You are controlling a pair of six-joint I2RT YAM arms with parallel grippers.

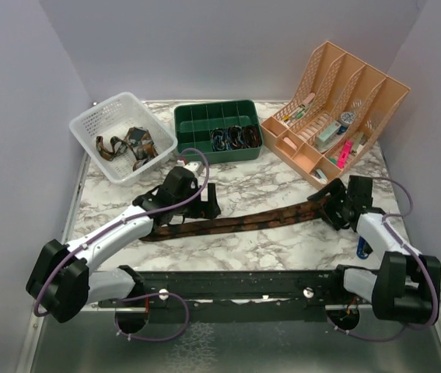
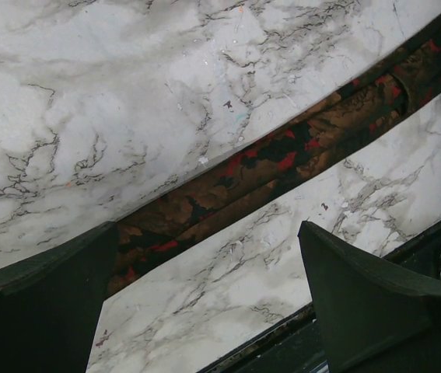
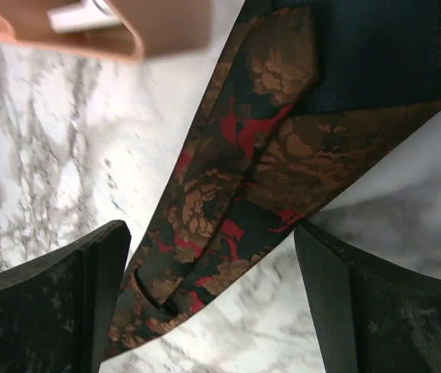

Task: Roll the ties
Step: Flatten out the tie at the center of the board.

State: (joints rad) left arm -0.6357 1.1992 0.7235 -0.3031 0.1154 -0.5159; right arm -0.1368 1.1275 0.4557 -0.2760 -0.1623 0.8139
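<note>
Tie (image 1: 251, 221): flat, stretched across the table (image 1: 282, 250).
Left gripper (image 2: 208, 260): wide, above the narrow stretch.
Right gripper (image 3: 208, 264): wide, straddling the broad end.
Tip: pinch one end squarely, roll evenly.

My overhead camera sits high at the near edge, looking forward and down over the whole white marble-patterned table (image 1: 282, 247). My left wrist camera looks down from very close on a narrow stretch of the long brown-and-red patterned fabric tie (image 2: 282, 159). My right wrist camera, equally close, faces its wide end. All three views share that tie.
</note>
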